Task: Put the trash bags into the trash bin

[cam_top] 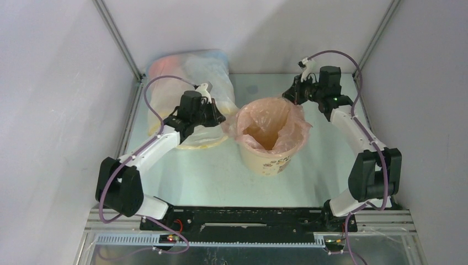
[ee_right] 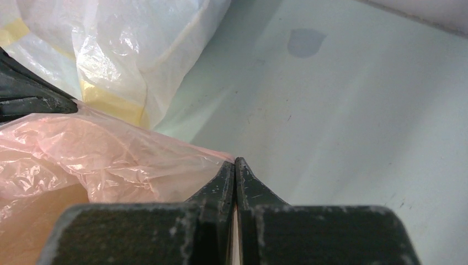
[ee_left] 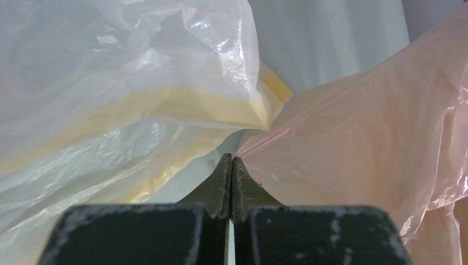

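The trash bin [cam_top: 271, 160], a tan paper bucket with dark print, stands mid-table. A pale-pink trash bag [cam_top: 270, 122] sits inside it, its mouth spread over the rim. My left gripper [cam_top: 223, 117] is shut on the bag's left edge beside the rim. In the left wrist view the pink film [ee_left: 359, 138] runs into the closed fingertips of that gripper [ee_left: 232, 160]. My right gripper [cam_top: 293, 95] is shut on the bag's far right edge. The right wrist view shows the bag [ee_right: 110, 160] pulled to a point at the closed tips of the right gripper [ee_right: 235, 162].
A big clear whitish sack with a yellow hem [cam_top: 187, 72] lies at the back left, right behind the left gripper, and shows in both wrist views [ee_left: 110, 83] [ee_right: 138, 44]. Grey walls and metal posts enclose the table [cam_top: 198, 176].
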Robot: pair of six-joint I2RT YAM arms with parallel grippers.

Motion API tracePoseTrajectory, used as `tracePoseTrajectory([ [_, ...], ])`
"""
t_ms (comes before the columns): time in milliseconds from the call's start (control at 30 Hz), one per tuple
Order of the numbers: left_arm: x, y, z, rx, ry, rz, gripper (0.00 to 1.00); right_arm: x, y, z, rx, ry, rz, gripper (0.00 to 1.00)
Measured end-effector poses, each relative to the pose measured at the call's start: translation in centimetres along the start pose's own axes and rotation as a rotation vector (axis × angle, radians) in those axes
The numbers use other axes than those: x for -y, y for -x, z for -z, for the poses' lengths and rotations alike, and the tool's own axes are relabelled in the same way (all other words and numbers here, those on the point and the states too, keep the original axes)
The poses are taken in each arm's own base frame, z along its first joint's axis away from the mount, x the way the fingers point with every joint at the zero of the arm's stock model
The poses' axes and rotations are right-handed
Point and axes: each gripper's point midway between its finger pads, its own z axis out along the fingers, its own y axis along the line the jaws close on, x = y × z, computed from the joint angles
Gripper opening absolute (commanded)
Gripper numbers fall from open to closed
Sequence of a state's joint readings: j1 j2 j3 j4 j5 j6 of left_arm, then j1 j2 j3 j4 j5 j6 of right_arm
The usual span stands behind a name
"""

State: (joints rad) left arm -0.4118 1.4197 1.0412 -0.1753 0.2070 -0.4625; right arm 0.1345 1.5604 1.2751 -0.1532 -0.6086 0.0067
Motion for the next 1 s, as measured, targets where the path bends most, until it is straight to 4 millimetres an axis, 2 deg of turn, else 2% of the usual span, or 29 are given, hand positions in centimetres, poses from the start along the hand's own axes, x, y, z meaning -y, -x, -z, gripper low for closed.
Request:
tracePoseTrajectory([
  [200,0.2,-0.7,-0.3,-0.009,-0.017,0.001,0.00,0.7,0.8,0.9,-0.010,-0.044,-0.052,0.40],
  [333,0.3,-0.9,-0.3,-0.010,-0.021,0.001,0.00,0.6,2.0,2.7,0.012,-0.094,-0.045,0.53],
  [533,0.5,-1.0,-0.4,-0.012,-0.025,-0.002,0.00,-2.3,6.4,8.7,0.128,-0.168,0.007,0.63],
  [633,0.5,-1.0,-0.4,-0.012,-0.026,-0.003,0.00,-3.9,7.5,11.4,0.161,-0.200,-0.007,0.65],
  [700,0.6,-1.0,-0.4,-0.011,-0.027,-0.003,0.00,-4.8,7.2,12.7,0.159,-0.207,-0.030,0.68],
  [800,0.6,-1.0,-0.4,-0.011,-0.027,-0.003,0.00,-5.8,5.9,13.9,0.125,-0.212,-0.078,0.69],
  [900,0.7,-1.0,-0.4,-0.011,-0.029,-0.004,0.00,-6.8,3.2,14.8,0.055,-0.204,-0.128,0.65],
  [1000,0.8,-1.0,-0.3,-0.009,-0.032,-0.006,0.00,-7.3,1.5,15.0,0.002,-0.196,-0.156,0.61],
])
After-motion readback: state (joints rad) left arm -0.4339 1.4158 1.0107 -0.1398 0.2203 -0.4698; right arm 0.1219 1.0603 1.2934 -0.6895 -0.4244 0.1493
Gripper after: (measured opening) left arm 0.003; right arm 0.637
